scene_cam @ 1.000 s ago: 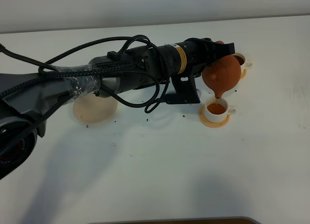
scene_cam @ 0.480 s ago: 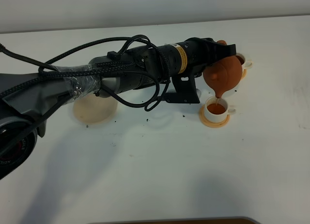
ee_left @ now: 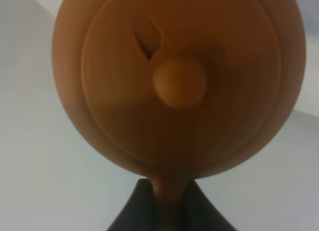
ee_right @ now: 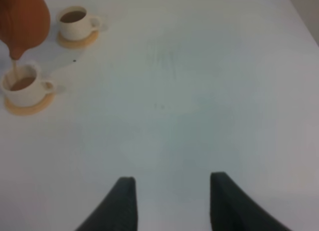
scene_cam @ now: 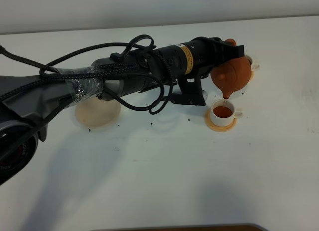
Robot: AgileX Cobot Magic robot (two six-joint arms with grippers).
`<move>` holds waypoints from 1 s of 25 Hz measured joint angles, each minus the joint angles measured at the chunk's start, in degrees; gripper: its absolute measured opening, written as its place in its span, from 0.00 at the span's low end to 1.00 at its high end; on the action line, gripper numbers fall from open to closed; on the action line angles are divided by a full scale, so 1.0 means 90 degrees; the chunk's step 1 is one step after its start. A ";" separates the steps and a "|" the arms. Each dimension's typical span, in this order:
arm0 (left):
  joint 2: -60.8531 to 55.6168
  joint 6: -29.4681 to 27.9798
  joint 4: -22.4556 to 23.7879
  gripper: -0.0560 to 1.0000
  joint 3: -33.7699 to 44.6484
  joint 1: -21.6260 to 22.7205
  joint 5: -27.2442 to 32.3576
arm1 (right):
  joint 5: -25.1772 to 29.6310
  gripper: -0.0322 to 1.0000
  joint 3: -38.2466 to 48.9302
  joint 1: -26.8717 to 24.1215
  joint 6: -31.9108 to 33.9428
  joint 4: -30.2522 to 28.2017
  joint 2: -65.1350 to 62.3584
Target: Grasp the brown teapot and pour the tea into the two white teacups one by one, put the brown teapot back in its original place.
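Note:
My left gripper (scene_cam: 228, 49) is shut on the brown teapot (scene_cam: 232, 74) by its handle and holds it tilted, spout down, over the nearer white teacup (scene_cam: 223, 112). A thin stream of tea runs into that cup, which stands on an orange-tan coaster (scene_cam: 221, 123). The farther white teacup (scene_cam: 253, 65) is partly hidden behind the pot. In the left wrist view the teapot lid (ee_left: 179, 84) fills the frame. In the right wrist view my right gripper (ee_right: 172, 201) is open and empty, well away from the teapot (ee_right: 22, 19) and both tea-filled cups (ee_right: 75, 22) (ee_right: 22, 89).
The pale beige saucer (scene_cam: 97, 114) lies on the white table under the left arm, at the left. The black camera bracket (scene_cam: 189, 94) hangs beside the near cup. Dark specks dot the table around the saucer and cups.
The teapot has risen slightly and moved a little to the right over the near cup. The tea stream still runs. The cups have not moved.

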 joint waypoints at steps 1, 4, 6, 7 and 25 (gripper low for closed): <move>0.0000 0.0008 0.0000 0.19 0.0000 0.0000 0.0000 | 0.0000 0.40 0.0000 0.0000 0.0000 0.0000 0.0000; 0.0000 0.0101 0.0000 0.19 0.0000 0.0000 0.0000 | 0.0000 0.40 0.0000 0.0000 0.0000 0.0000 0.0000; 0.0000 0.0165 0.0000 0.19 0.0000 0.0000 0.0000 | 0.0000 0.40 0.0000 0.0000 0.0000 0.0000 0.0000; 0.0000 0.0197 0.0000 0.19 0.0000 0.0000 0.0000 | 0.0000 0.40 0.0000 0.0000 0.0000 0.0000 0.0000; 0.0000 0.0606 0.0000 0.19 0.0000 0.0000 -0.0345 | 0.0000 0.40 0.0000 0.0000 0.0000 0.0000 0.0000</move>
